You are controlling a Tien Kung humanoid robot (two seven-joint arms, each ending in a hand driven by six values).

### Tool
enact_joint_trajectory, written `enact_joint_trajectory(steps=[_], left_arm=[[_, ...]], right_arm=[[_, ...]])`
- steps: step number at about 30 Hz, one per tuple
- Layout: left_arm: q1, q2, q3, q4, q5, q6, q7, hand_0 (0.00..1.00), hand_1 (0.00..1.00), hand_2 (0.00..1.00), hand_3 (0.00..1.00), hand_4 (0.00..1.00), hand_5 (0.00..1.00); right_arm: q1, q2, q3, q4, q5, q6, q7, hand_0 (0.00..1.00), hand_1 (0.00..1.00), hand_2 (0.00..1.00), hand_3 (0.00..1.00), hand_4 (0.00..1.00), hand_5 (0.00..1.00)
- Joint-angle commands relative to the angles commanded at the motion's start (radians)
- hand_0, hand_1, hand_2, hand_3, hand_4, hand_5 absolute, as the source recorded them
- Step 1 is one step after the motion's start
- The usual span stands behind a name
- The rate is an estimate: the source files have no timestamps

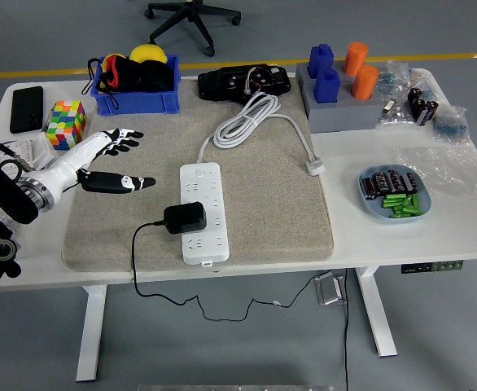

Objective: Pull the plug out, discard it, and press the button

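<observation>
Reaching left hand (112, 163), fingers spread and empty, toward black plug (184, 217) in white power strip (201, 210); grip plug body firmly, pull straight up.

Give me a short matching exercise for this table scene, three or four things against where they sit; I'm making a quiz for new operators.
Things:
1. black plug
2. colour cube
3. blue plate
4. left hand

Places:
A. far left of the table, beside a black phone
B. right of the grey mat, holding batteries
C. plugged into the white power strip
D. open over the mat's left part, holding nothing

Pairs: 1-C, 2-A, 3-B, 4-D
</observation>
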Motion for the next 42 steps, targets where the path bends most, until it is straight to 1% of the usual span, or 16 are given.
enact_joint_trajectory(steps=[1, 5, 7, 8, 13, 14, 18, 19, 20, 25, 26, 31, 32, 42], left_arm=[[-0.002, -0.002, 0.007, 0.000, 0.003, 0.001, 0.000, 0.852, 0.874, 0.884, 0.916, 0.998, 0.304], [-0.012, -0.012, 0.032, 0.000, 0.016, 0.005, 0.000, 0.852, 0.874, 0.884, 0.916, 0.998, 0.304], [-0.022, -0.019, 0.057, 0.004, 0.021, 0.009, 0.000, 0.852, 0.874, 0.884, 0.916, 0.998, 0.304], [-0.025, -0.022, 0.066, 0.007, 0.027, 0.012, 0.000, 0.845, 0.862, 0.870, 0.904, 0.998, 0.098], [-0.037, -0.052, 0.125, 0.037, 0.088, 0.049, 0.002, 0.845, 0.862, 0.870, 0.904, 0.998, 0.098], [-0.038, -0.056, 0.135, 0.043, 0.090, 0.054, -0.001, 0.848, 0.840, 0.835, 0.881, 0.998, 0.003], [-0.042, -0.066, 0.169, 0.059, 0.104, 0.070, -0.006, 0.848, 0.840, 0.835, 0.881, 0.998, 0.003], [-0.044, -0.066, 0.176, 0.062, 0.103, 0.072, -0.005, 0.848, 0.840, 0.835, 0.881, 0.998, 0.003], [-0.046, -0.066, 0.181, 0.064, 0.102, 0.072, -0.005, 0.848, 0.805, 0.804, 0.850, 0.998, 0.002], [-0.055, -0.069, 0.206, 0.076, 0.098, 0.095, -0.014, 0.848, 0.805, 0.804, 0.850, 0.998, 0.002], [-0.057, -0.070, 0.209, 0.078, 0.097, 0.098, -0.015, 0.783, 0.717, 0.687, 0.783, 0.998, 0.002], [-0.066, -0.077, 0.224, 0.095, 0.103, 0.126, -0.028, 0.783, 0.717, 0.687, 0.783, 0.998, 0.002], [-0.067, -0.078, 0.227, 0.098, 0.101, 0.126, -0.028, 0.738, 0.619, 0.564, 0.710, 0.998, 0.002], [-0.070, -0.086, 0.259, 0.127, 0.099, 0.134, -0.030, 0.724, 0.602, 0.550, 0.703, 0.998, 0.002]], right_arm=[[0.000, 0.000, 0.000, 0.000, 0.000, 0.000, 0.000, 0.747, 0.700, 0.710, 0.723, 0.775, 0.634], [-0.003, 0.000, 0.001, -0.003, -0.002, 0.000, -0.001, 0.747, 0.700, 0.710, 0.723, 0.775, 0.634], [-0.005, 0.000, 0.001, -0.004, -0.003, 0.000, -0.001, 0.747, 0.700, 0.710, 0.723, 0.775, 0.634], [-0.005, 0.000, 0.001, -0.004, -0.003, 0.000, -0.001, 0.746, 0.700, 0.710, 0.723, 0.775, 0.634], [-0.002, 0.002, -0.006, -0.003, 0.000, 0.001, 0.000, 0.746, 0.700, 0.710, 0.723, 0.775, 0.634], [-0.002, 0.002, -0.006, -0.003, 0.000, 0.001, 0.000, 0.746, 0.701, 0.710, 0.723, 0.775, 0.634], [-0.005, 0.001, -0.005, -0.005, -0.002, 0.001, -0.001, 0.746, 0.701, 0.710, 0.723, 0.775, 0.634], [-0.005, 0.000, -0.006, -0.005, -0.002, 0.001, -0.001, 0.746, 0.701, 0.710, 0.723, 0.775, 0.634], [-0.004, 0.000, -0.006, -0.005, -0.002, 0.001, -0.001, 0.746, 0.701, 0.710, 0.723, 0.775, 0.634], [0.001, -0.005, -0.008, -0.004, -0.001, 0.000, 0.000, 0.746, 0.701, 0.710, 0.723, 0.775, 0.634], [0.001, -0.005, -0.008, -0.004, 0.000, 0.000, 0.000, 0.746, 0.701, 0.710, 0.723, 0.775, 0.634], [0.001, -0.008, -0.014, -0.006, 0.000, 0.001, -0.001, 0.746, 0.701, 0.710, 0.723, 0.775, 0.634], [0.001, -0.008, -0.015, -0.006, 0.000, 0.001, -0.001, 0.746, 0.700, 0.710, 0.723, 0.775, 0.634], [0.001, -0.012, -0.022, -0.005, 0.001, 0.001, 0.000, 0.747, 0.700, 0.710, 0.723, 0.775, 0.634]])
